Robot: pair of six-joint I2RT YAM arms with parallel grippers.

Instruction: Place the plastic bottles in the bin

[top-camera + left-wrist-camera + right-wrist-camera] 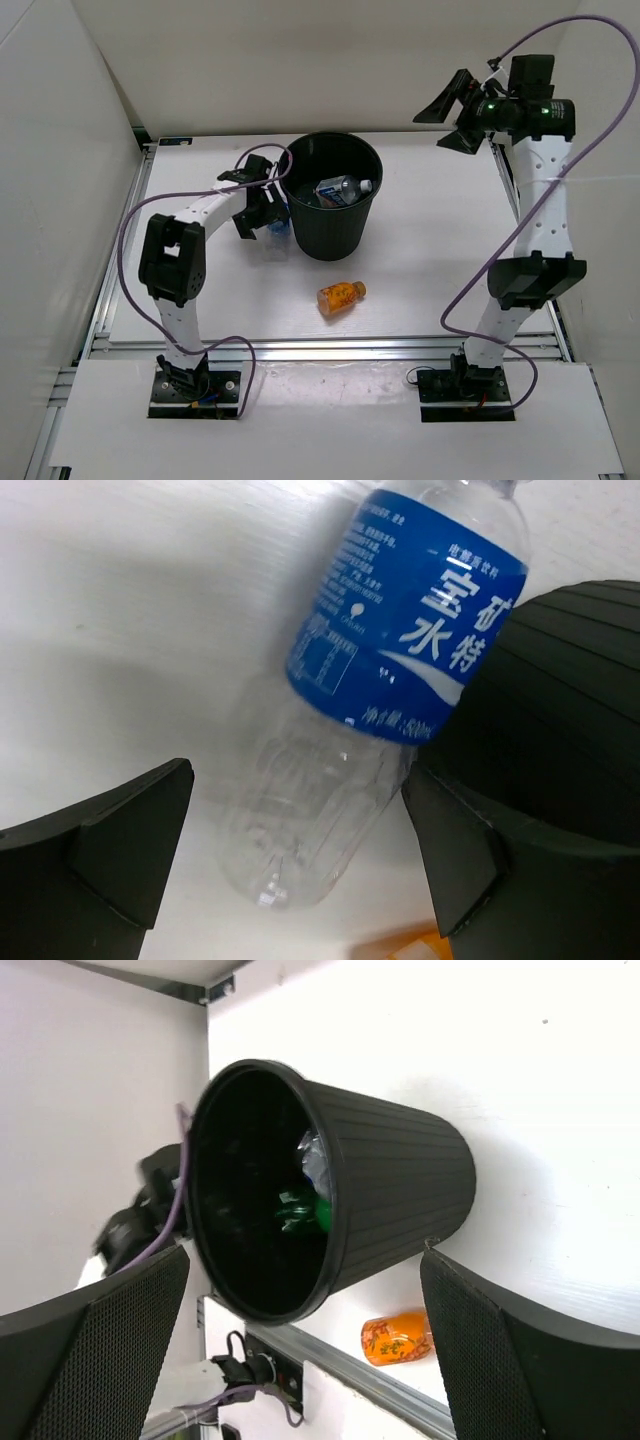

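Observation:
The black bin [330,215] stands mid-table. A clear bottle with a white cap [347,188] lies inside it. The right wrist view shows a green bottle [310,1212] in the bin [400,1190] too. A clear bottle with a blue label [400,610] lies on the table against the bin's left wall [570,710]. My left gripper [300,855] is open and low, its fingers on either side of this bottle's base; in the top view it [262,212] is beside the bin. The stubby orange bottle [341,296] lies in front of the bin. My right gripper [452,112] is open, empty, raised at the back right.
White walls close in the table on the left, back and right. An aluminium rail [330,347] runs along the table's near edge. The left arm's purple cable [130,225] loops over its elbow. The orange bottle [396,1336] also shows in the right wrist view.

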